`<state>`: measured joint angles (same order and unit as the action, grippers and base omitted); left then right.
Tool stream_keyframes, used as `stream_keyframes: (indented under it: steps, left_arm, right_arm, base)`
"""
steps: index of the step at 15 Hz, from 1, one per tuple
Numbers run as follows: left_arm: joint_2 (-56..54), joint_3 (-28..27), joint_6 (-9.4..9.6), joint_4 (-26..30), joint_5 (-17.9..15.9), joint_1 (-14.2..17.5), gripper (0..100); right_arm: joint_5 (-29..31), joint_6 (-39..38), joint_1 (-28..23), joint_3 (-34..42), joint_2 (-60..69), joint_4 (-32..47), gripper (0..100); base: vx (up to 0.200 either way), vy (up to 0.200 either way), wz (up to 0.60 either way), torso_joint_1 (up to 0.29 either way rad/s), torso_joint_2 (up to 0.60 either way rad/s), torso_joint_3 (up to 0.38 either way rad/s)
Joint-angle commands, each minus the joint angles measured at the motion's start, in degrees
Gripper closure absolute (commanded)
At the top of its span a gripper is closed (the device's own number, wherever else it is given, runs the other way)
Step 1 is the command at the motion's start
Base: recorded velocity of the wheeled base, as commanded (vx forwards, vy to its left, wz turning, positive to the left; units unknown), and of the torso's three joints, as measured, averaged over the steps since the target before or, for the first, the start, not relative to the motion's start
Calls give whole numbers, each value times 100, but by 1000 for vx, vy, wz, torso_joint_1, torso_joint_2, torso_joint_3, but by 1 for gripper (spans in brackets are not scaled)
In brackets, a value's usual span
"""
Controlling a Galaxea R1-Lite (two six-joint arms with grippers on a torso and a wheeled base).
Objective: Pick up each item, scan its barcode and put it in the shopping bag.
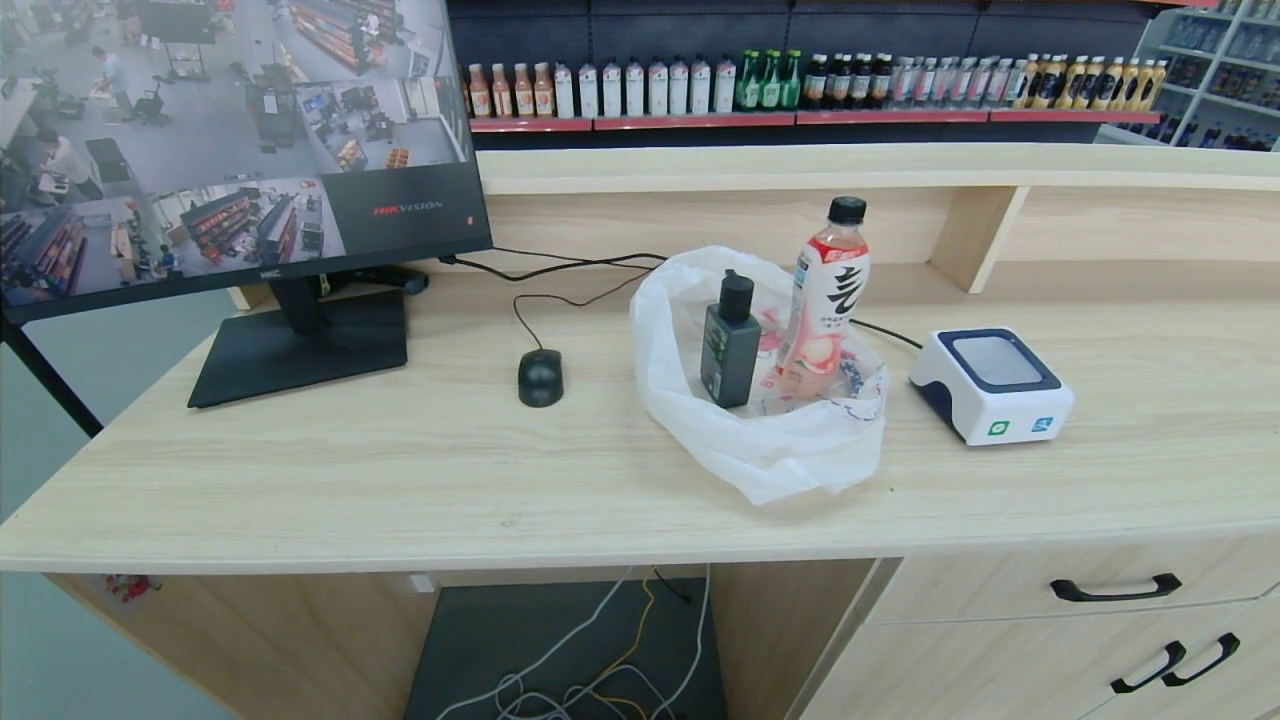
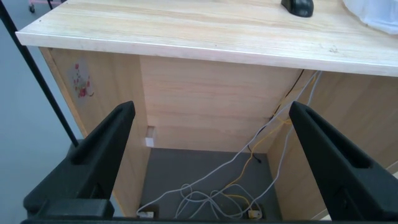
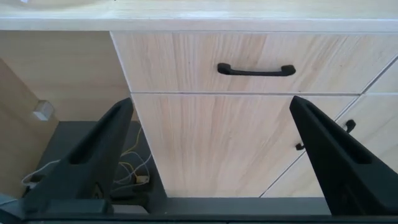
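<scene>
Counter [image 1: 400,470], bag [image 1: 780,450] holding dark bottle [image 1: 729,345], pink bottle [image 1: 828,300], left tool [image 2: 211,112] and right tool [image 3: 211,112] released

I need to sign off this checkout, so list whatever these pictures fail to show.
- Barcodes on the dark green pump bottle and the pink drink bottle with black cap: head view, label print too small.
- Far inner wall of the white plastic shopping bag: head view, hidden behind both bottles.
- Black computer mouse: left wrist view, cut off by the top edge.
- Black monitor: head view, cut by left and top edges.

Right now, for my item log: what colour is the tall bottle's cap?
Black plastic cap, clearest in head view.
</scene>
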<state>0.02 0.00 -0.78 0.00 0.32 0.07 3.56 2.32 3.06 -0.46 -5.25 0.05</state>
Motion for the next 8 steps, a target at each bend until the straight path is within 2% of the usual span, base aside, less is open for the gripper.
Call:
stream_keyframes:
  steps: [1,4,7,8]
  left_arm:
    - [-2,0,-1,0,3,1,0]
    - [-2,0,-10,0,3,1,0]
    - [-2,0,-1,0,3,1,0]
    - [-2,0,8,0,3,1,0]
  right_arm:
    - [-13,-12,-25,29,60,13,0]
    - [-31,-29,37,29,33,4,0]
    - [-31,-65,37,29,33,13,0]
    - [-31,-56,37,29,33,13,0]
  base:
    - [0,0,0,0,0,0]
    - [0,0,0,0,0,0]
    - [-200,0,0,10,-2,1]
    - [0,0,0,0,0,0]
